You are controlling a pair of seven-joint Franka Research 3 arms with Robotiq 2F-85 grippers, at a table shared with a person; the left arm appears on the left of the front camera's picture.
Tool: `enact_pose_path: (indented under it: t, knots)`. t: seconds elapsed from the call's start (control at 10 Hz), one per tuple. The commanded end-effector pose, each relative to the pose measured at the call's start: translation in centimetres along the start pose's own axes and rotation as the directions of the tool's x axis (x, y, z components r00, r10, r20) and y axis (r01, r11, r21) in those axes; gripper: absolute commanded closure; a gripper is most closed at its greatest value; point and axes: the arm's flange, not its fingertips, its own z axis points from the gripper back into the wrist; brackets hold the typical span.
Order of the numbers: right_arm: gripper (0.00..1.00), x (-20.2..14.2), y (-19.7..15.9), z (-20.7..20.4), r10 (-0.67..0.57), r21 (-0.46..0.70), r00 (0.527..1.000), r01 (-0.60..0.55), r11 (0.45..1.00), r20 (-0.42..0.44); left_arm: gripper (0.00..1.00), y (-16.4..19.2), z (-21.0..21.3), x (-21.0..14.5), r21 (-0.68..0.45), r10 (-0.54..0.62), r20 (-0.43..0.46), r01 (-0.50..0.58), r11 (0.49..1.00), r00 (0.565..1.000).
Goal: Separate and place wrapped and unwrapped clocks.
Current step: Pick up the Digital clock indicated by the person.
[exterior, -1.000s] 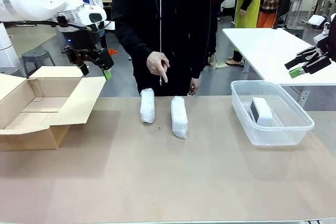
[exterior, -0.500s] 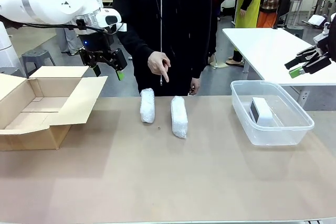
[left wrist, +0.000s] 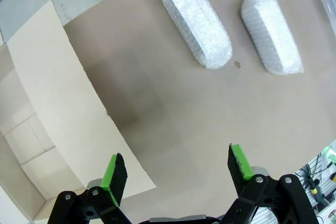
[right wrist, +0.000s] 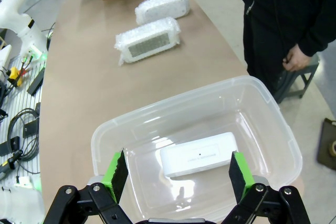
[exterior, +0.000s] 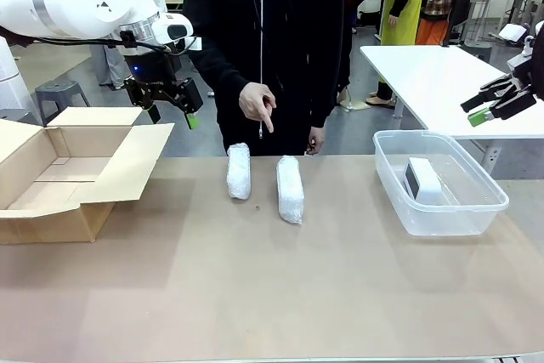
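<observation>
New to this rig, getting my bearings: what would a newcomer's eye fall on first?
Mid-table lie two bubble-wrapped clocks, the left bundle and the right bundle, with the person's hand pointing down above the left one. At right a bare white clock sits in a clear tub; at left stands an open cardboard box, the open left gripper hanging near its flap.
</observation>
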Motion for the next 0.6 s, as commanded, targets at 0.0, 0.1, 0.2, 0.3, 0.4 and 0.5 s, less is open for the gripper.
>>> enact_pose_path:
  t: [0.0,0.1,0.2,0.3,0.4,0.5]
  knots:
    - [0.0,0.07,0.11,-0.17,-0.007,-0.011,1.0,0.006,1.0,-0.005,0.0,0.16,0.28,-0.18,-0.003,0.005,0.004,-0.005,1.0,1.0]
    - [0.0,0.07,0.11,-0.17,-0.007,-0.011,1.0,0.006,1.0,-0.005,0.0,0.16,0.28,-0.18,-0.003,0.005,0.004,-0.005,1.0,1.0]
    - [0.0,0.07,0.11,-0.17,-0.007,-0.011,1.0,0.006,1.0,-0.005,0.0,0.16,0.28,-0.18,-0.003,0.005,0.004,-0.005,1.0,1.0]
    - [0.0,0.07,0.11,-0.17,-0.007,-0.011,1.0,0.006,1.0,-0.005,0.0,0.16,0.28,-0.18,-0.003,0.005,0.004,-0.005,1.0,1.0]
    - [0.0,0.07,0.11,-0.17,-0.007,-0.011,1.0,0.006,1.0,-0.005,0.0,0.16,0.28,-0.18,-0.003,0.005,0.004,-0.005,1.0,1.0]
    - [0.0,0.07,0.11,-0.17,-0.007,-0.011,1.0,0.006,1.0,-0.005,0.0,0.16,0.28,-0.18,-0.003,0.005,0.004,-0.005,1.0,1.0]
